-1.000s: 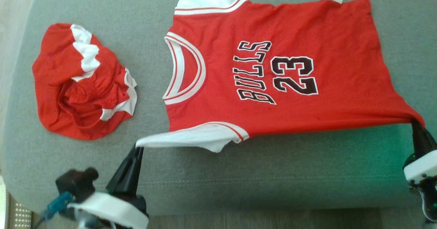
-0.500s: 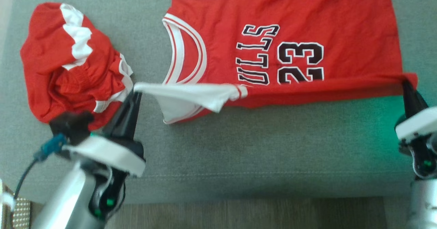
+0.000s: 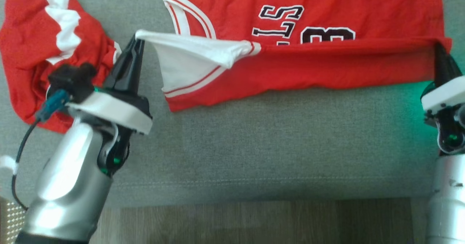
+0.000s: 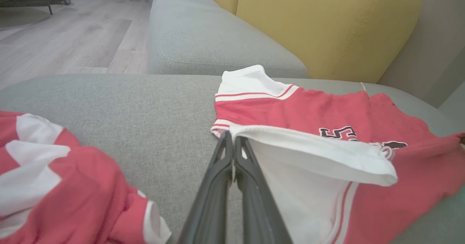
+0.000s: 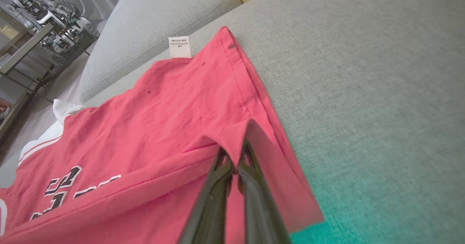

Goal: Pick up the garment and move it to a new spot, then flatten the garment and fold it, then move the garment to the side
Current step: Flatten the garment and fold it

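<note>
Jersey (image 3: 327, 66), red with white sleeves and black lettering, lies spread across the grey cushion (image 3: 290, 146). Its edge nearest the cushion's front is raised and doubled over its own chest, so the lower part of the lettering is hidden.

The left gripper (image 3: 139, 39) has its two dark fingers pressed tight together on the tip of the white sleeve (image 3: 196, 51), held up above the left half of the cushion. The right gripper (image 3: 438, 47) is closed just as tightly on the red hem corner (image 3: 444, 42) over the cushion's right end. Between the two pinches the lifted edge runs in a nearly straight, taut line, and the cloth under it sags back down to the cushion.

A crumpled bundle of red and white cloth (image 3: 43, 40) sits at the cushion's left end, close beside the left arm. A small white label (image 5: 180, 47) sticks out from the hem toward the cushion's back. A yellow backrest (image 4: 327, 26) rises behind the cushion, and a wooden floor (image 3: 254, 218) shows along its front.
</note>
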Tool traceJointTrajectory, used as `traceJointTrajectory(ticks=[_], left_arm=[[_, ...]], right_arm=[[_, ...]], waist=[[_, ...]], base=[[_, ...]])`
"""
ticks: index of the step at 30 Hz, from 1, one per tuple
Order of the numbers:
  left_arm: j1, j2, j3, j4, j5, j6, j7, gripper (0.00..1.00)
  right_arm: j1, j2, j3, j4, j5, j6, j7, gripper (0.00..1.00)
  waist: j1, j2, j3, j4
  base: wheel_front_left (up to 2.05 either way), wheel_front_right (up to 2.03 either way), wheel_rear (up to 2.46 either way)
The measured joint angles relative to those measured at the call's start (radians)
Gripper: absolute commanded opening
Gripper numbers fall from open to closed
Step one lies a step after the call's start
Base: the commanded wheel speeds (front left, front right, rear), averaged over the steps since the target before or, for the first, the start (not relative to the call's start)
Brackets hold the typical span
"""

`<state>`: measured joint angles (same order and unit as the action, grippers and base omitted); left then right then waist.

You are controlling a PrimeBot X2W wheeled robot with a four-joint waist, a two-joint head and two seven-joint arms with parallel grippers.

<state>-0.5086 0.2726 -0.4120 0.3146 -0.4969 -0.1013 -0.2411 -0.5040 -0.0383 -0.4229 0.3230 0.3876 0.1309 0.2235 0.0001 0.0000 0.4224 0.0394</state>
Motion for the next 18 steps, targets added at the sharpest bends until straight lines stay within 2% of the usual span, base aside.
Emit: traceJointTrajectory(ticks=[1,2,3,4,5,11,18], left_arm=[[0.0,0.0,0.0,0.0,0.0,0.0,0.0,0.0],[-0.014,-0.005,0.0,0.015,0.005,-0.005,-0.005,0.0],[-0.026,-0.01,0.0,0.025,0.012,-0.005,-0.007,0.19],[-0.036,-0.016,0.001,0.037,0.019,-0.006,-0.007,0.66],[-0.043,-0.023,0.002,0.048,0.025,-0.006,-0.007,1.0],[-0.029,-0.072,0.085,-0.014,0.086,-0.011,-0.008,1.0],[0.182,-0.131,0.152,-0.075,0.119,-0.013,-0.015,1.0]], right_arm=[[0.0,0.0,0.0,0.0,0.0,0.0,0.0,0.27],[-0.008,0.0,0.0,0.006,-0.001,0.0,-0.005,0.87],[-0.016,0.0,0.0,0.011,-0.002,0.0,-0.014,1.0],[-0.022,0.0,0.001,0.015,-0.004,0.0,-0.025,1.0],[-0.024,0.0,0.001,0.017,-0.005,0.0,-0.037,1.0],[-0.013,-0.001,0.018,-0.006,0.023,0.0,-0.116,1.0],[0.094,-0.001,0.032,-0.047,0.041,0.0,-0.146,1.0]], waist=[[0.0,0.0,0.0,0.0],[0.0,0.0,0.007,-0.001],[0.0,0.0,0.014,-0.001],[0.0001,0.0,0.019,-0.002],[0.0001,0.0,0.023,-0.002],[0.0,0.0,0.021,0.003],[0.0,0.0,-0.003,-0.001]], base=[[0.0,0.0,0.0],[0.0,0.0,0.0],[0.0,0.0,0.0],[0.0,0.0,0.0],[0.0,0.0,0.0],[0.0,0.0,0.0],[0.0,0.0,0.0]])
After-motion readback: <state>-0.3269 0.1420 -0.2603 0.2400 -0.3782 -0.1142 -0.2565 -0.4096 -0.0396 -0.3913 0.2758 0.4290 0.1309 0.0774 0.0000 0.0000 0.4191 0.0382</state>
